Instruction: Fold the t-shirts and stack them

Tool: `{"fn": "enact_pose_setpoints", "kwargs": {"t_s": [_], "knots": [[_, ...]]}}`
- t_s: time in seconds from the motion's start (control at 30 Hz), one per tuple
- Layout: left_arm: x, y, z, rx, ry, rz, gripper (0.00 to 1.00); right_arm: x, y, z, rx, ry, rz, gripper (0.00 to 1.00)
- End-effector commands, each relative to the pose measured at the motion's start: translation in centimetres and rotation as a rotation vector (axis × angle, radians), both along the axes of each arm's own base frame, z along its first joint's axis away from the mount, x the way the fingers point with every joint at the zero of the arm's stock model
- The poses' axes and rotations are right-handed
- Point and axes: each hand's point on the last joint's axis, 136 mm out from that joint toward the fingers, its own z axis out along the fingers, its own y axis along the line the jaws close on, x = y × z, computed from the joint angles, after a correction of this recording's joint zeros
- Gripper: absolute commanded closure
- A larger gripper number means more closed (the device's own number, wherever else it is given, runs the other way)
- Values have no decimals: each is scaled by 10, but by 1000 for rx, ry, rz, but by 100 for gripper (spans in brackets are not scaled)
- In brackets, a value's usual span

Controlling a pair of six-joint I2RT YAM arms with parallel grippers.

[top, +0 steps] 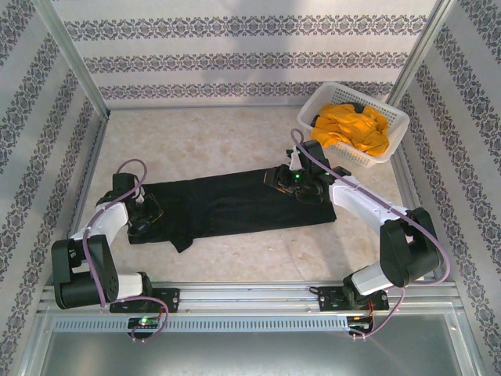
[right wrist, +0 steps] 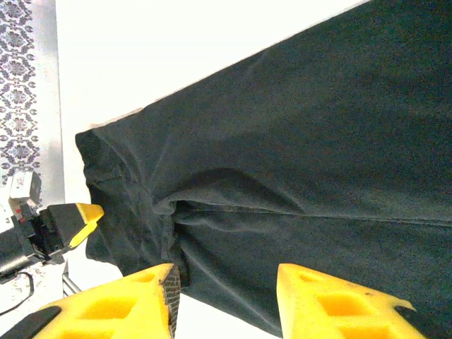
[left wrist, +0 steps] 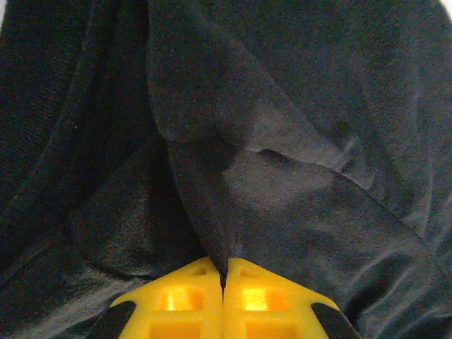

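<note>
The black t-shirt [top: 235, 205] lies across the middle of the table as a long strip, folded lengthwise. At its left end my left gripper [top: 144, 210] is shut, and the left wrist view shows its yellow fingertips [left wrist: 198, 282] pinching a ridge of the black cloth [left wrist: 282, 141]. My right gripper [top: 294, 180] hovers over the shirt's right part, open, fingers [right wrist: 148, 293] spread over the dark fabric [right wrist: 296, 155] near its edge with nothing between them. The orange-yellow t-shirt [top: 354, 127] lies crumpled in the white basket [top: 395, 133].
The basket stands at the back right corner against the metal frame post. Patterned walls close in the table [top: 203, 133] on three sides. In the right wrist view the left gripper [right wrist: 70, 222] shows beyond the shirt's far end.
</note>
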Motion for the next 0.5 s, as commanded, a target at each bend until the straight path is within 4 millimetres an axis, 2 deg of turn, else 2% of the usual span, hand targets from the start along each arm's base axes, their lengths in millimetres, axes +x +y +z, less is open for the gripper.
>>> {"fn": "enact_pose_setpoints", "kwargs": {"t_s": [0.0,0.23,0.47], "knots": [[2,1,15,-4,-13,-4,95,2,4,8,6,-20,6,58],[4,5,31,5,-16,23,100,3,3,7,0,-14,3,58],[19,9,44,-5,10,43,99,3,0,5,-2,-7,-1,58]]}}
